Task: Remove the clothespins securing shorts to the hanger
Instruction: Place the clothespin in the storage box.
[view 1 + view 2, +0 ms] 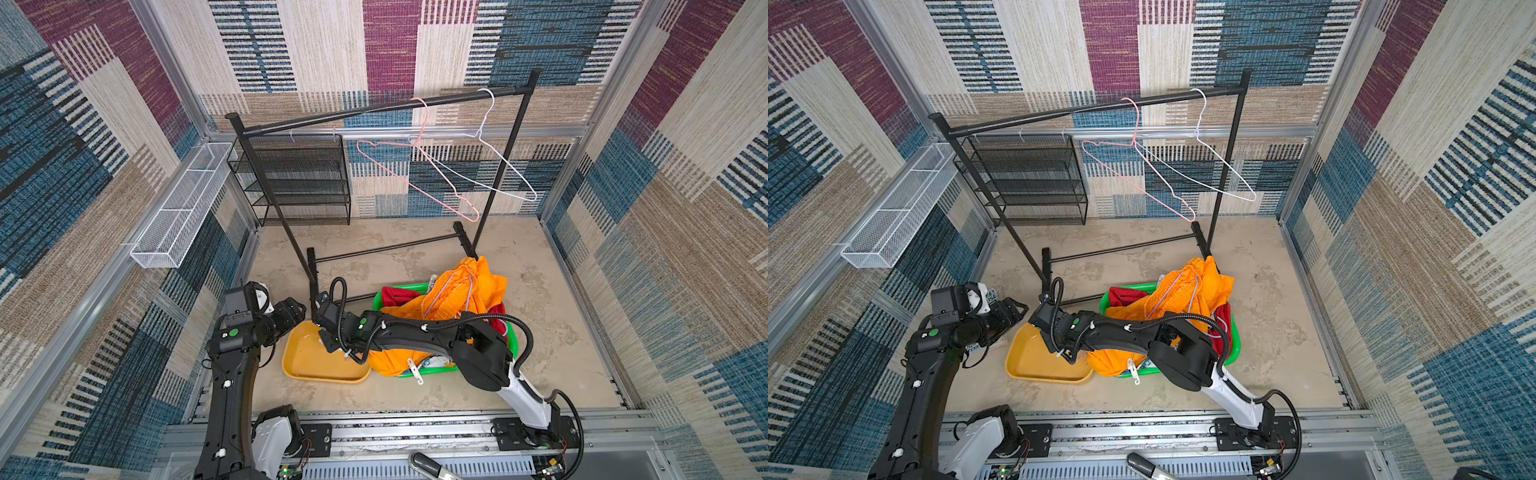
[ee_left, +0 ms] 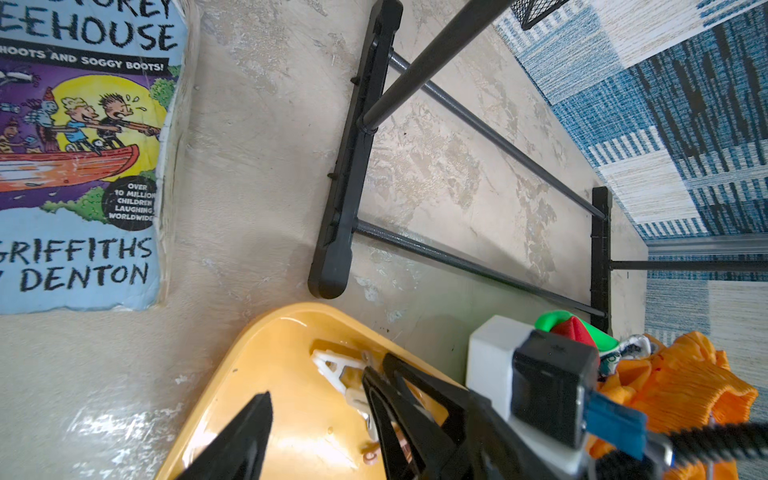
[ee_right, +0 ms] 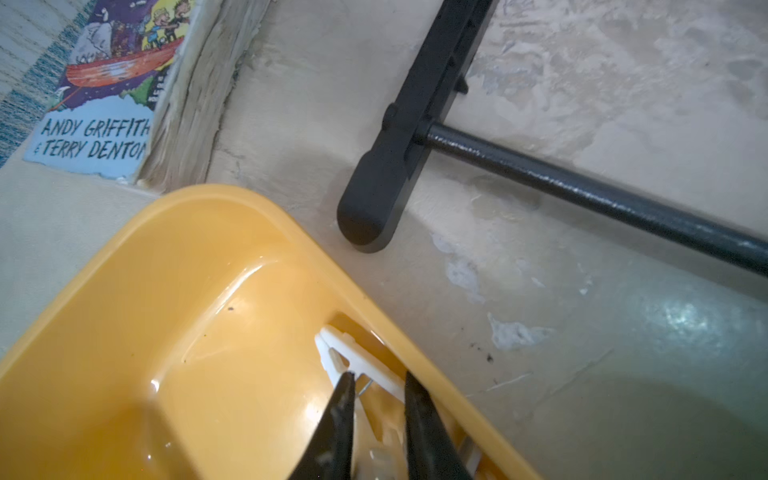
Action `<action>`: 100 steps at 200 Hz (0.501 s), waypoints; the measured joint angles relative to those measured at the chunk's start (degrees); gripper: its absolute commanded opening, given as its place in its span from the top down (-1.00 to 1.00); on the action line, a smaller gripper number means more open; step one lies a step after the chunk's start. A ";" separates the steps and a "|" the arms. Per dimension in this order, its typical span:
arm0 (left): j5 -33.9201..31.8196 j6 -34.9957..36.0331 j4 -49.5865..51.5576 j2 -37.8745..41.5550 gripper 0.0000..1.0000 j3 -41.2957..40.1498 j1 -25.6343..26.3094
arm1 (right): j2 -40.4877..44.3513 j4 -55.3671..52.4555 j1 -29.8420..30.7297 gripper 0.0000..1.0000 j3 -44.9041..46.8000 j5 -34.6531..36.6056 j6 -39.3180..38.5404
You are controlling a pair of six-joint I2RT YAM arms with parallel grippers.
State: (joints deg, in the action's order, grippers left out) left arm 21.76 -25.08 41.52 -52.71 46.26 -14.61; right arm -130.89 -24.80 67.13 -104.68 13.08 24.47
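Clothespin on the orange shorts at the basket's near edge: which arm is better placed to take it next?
Probably right: the right gripper, at the edge of the yellow tray beside the green basket, is nearer that clothespin than the left gripper, which hangs open across the tray.

Bright, glare on tray (image 3: 249,286), edges perhaps soft

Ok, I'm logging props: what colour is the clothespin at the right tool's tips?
White clothespin; clearest in the right wrist view.
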 measured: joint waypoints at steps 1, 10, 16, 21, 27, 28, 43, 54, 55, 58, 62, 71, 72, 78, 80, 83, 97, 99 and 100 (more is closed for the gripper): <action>0.00 0.00 0.00 0.00 -0.55 -0.02 0.00 | -0.02 0.02 -0.02 0.54 -0.04 0.00 -0.09; 0.00 0.00 -0.07 0.00 -0.55 -0.02 0.00 | -0.37 0.13 -0.17 0.52 -0.57 0.02 -0.94; 0.00 0.00 -0.11 -0.02 -0.55 -0.02 0.00 | -0.59 0.15 -0.28 0.51 -0.98 0.17 -1.57; 0.00 0.00 -0.15 -0.02 -0.55 -0.02 0.00 | -0.79 0.15 -0.35 0.50 -1.27 0.33 -2.05; -0.02 0.00 -0.15 -0.02 -0.55 -0.02 0.00 | -0.98 0.24 -0.35 0.48 -1.57 0.42 -2.38; -0.02 0.00 -0.15 -0.02 -0.55 -0.02 -0.02 | -1.01 0.26 -0.35 0.48 -1.60 0.42 -2.45; 0.00 0.00 -0.15 -0.02 -0.55 -0.02 -0.13 | -1.27 0.57 -0.35 0.45 -2.05 0.61 -3.65; -0.02 0.00 -0.15 -0.02 -0.55 -0.02 -0.26 | -1.55 0.74 -0.35 0.41 -2.43 0.85 -4.17; -0.04 0.00 -0.15 -0.04 -0.55 -0.02 -0.26 | -1.57 0.74 -0.35 0.40 -2.45 0.85 -4.22; -0.02 0.00 -0.15 -0.04 -0.55 -0.02 -0.31 | -1.66 0.87 -0.35 0.39 -2.56 0.85 -4.31; -0.04 0.00 -0.15 -0.07 -0.55 -0.02 -0.39 | -1.73 1.01 -0.35 0.37 -2.62 0.85 -4.48; -0.04 0.00 -0.15 -0.09 -0.55 -0.02 -0.39 | -1.75 1.05 -0.35 0.30 -2.73 0.83 -4.70; -0.02 0.00 -0.15 -0.09 -0.55 -0.02 -0.39 | -1.75 1.05 -0.35 0.29 -2.73 0.83 -4.76; -0.02 0.00 -0.15 -0.09 -0.56 -0.02 -0.44 | -1.73 1.20 -0.37 0.25 -2.71 0.83 -5.01; -0.02 0.00 -0.15 -0.09 -0.57 -0.02 -0.44 | -1.66 1.29 -0.39 0.22 -2.69 0.83 -5.03; -0.02 0.00 -0.15 -0.09 -0.58 -0.02 -0.48 | -1.62 1.44 -0.39 0.20 -2.60 0.83 -5.03; -0.04 0.00 -0.15 0.15 -0.61 -0.02 -0.55 | -0.61 1.81 -0.42 0.06 -1.64 0.79 -5.03; -0.04 0.00 -0.15 0.22 -0.61 -0.02 -0.55 | -0.46 1.79 -0.42 0.05 -1.53 0.79 -5.05; -0.04 0.00 -0.15 0.24 -0.62 -0.02 -0.55 | -0.28 1.79 -0.42 0.04 -1.44 0.76 -5.03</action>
State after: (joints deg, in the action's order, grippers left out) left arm 21.71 -25.08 41.36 -52.47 46.24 -15.16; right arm -131.17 -23.00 66.72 -106.13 13.85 19.44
